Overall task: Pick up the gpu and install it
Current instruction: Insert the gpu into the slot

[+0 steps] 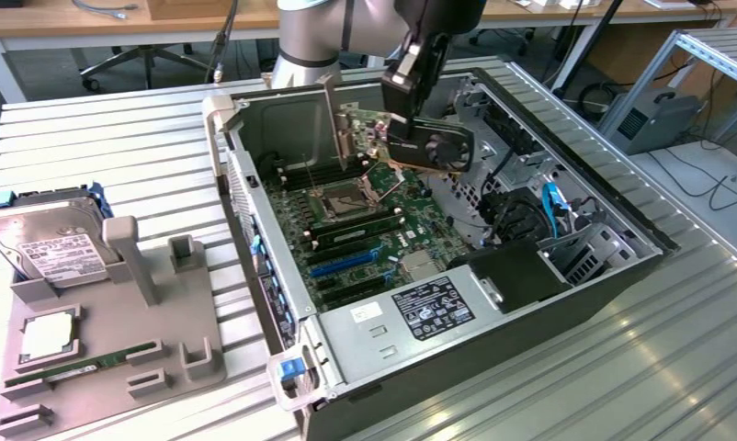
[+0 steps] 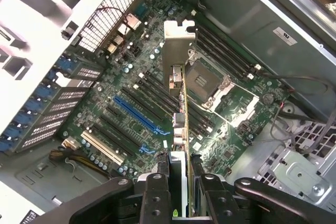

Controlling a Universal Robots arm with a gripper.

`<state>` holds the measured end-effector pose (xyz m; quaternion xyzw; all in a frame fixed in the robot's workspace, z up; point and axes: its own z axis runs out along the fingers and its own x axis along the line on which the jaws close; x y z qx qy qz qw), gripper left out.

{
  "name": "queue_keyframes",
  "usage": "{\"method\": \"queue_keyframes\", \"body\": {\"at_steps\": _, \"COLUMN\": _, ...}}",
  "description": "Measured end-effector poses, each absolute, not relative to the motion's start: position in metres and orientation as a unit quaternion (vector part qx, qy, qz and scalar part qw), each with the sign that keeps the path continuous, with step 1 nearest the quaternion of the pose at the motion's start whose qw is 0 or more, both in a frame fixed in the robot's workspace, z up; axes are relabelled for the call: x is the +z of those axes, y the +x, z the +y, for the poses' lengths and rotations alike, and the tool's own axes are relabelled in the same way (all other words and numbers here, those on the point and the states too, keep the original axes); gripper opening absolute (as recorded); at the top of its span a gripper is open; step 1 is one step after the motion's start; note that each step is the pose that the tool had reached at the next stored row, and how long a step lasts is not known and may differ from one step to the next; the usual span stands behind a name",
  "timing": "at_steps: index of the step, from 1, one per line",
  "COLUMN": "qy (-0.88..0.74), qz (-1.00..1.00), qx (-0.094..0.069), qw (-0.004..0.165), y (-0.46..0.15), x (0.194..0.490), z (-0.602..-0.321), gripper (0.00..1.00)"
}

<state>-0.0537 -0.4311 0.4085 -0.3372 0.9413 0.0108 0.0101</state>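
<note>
Hanging edge-on in the upper middle of the exterior view, the gpu [image 1: 408, 138] is clamped in the claw [image 1: 408, 99] above the motherboard [image 1: 387, 234] inside the open case [image 1: 240, 175]. Seen from the wrist, its silver bracket [image 2: 178, 40] lines up nearer the CPU socket [image 2: 207, 83] than the blue slot [image 2: 134, 115]. Lowered off-line, the card edge could strike the socket. A tilt could jam it, or the bracket could snag the case wall.
</note>
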Motion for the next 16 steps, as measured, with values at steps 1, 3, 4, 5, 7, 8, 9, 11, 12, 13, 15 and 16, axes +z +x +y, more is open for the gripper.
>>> {"method": "queue_keyframes", "body": {"at_steps": 1, "qy": -0.340, "qz": 0.940, "qx": 0.011, "qw": 0.010, "y": -0.0537, "x": 0.4085, "z": -0.4311, "gripper": 0.27}}
{"method": "queue_keyframes", "body": {"at_steps": 3, "qy": -0.347, "qz": 0.938, "qx": 0.011, "qw": 0.010, "y": -0.0538, "x": 0.4085, "z": -0.4311, "gripper": 0.27}}
{"method": "queue_keyframes", "body": {"at_steps": 4, "qy": -0.350, "qz": 0.937, "qx": 0.011, "qw": 0.010, "y": -0.0538, "x": 0.4085, "z": -0.4311, "gripper": 0.27}}
{"method": "queue_keyframes", "body": {"at_steps": 5, "qy": -0.353, "qz": 0.936, "qx": 0.011, "qw": 0.010, "y": -0.0537, "x": 0.4085, "z": -0.4311, "gripper": 0.27}}
{"method": "queue_keyframes", "body": {"at_steps": 7, "qy": -0.357, "qz": 0.934, "qx": 0.011, "qw": 0.010, "y": -0.0538, "x": 0.4086, "z": -0.4311, "gripper": 0.27}}
{"method": "queue_keyframes", "body": {"at_steps": 8, "qy": -0.359, "qz": 0.933, "qx": 0.011, "qw": 0.010, "y": -0.0537, "x": 0.4085, "z": -0.4311, "gripper": 0.27}}
{"method": "queue_keyframes", "body": {"at_steps": 9, "qy": -0.362, "qz": 0.932, "qx": 0.011, "qw": 0.010, "y": -0.0537, "x": 0.4086, "z": -0.4311, "gripper": 0.27}}
{"method": "queue_keyframes", "body": {"at_steps": 11, "qy": -0.366, "qz": 0.931, "qx": 0.011, "qw": 0.010, "y": -0.0537, "x": 0.4085, "z": -0.4311, "gripper": 0.27}}
{"method": "queue_keyframes", "body": {"at_steps": 12, "qy": -0.368, "qz": 0.930, "qx": 0.011, "qw": 0.010, "y": -0.0537, "x": 0.4085, "z": -0.4311, "gripper": 0.27}}
{"method": "queue_keyframes", "body": {"at_steps": 13, "qy": -0.370, "qz": 0.929, "qx": 0.011, "qw": 0.010, "y": -0.0538, "x": 0.4086, "z": -0.4311, "gripper": 0.27}}
{"method": "queue_keyframes", "body": {"at_steps": 15, "qy": -0.373, "qz": 0.928, "qx": 0.011, "qw": 0.010, "y": -0.0538, "x": 0.4085, "z": -0.4311, "gripper": 0.27}}
{"method": "queue_keyframes", "body": {"at_steps": 16, "qy": -0.374, "qz": 0.927, "qx": 0.011, "qw": 0.010, "y": -0.0537, "x": 0.4086, "z": -0.4311, "gripper": 0.27}}
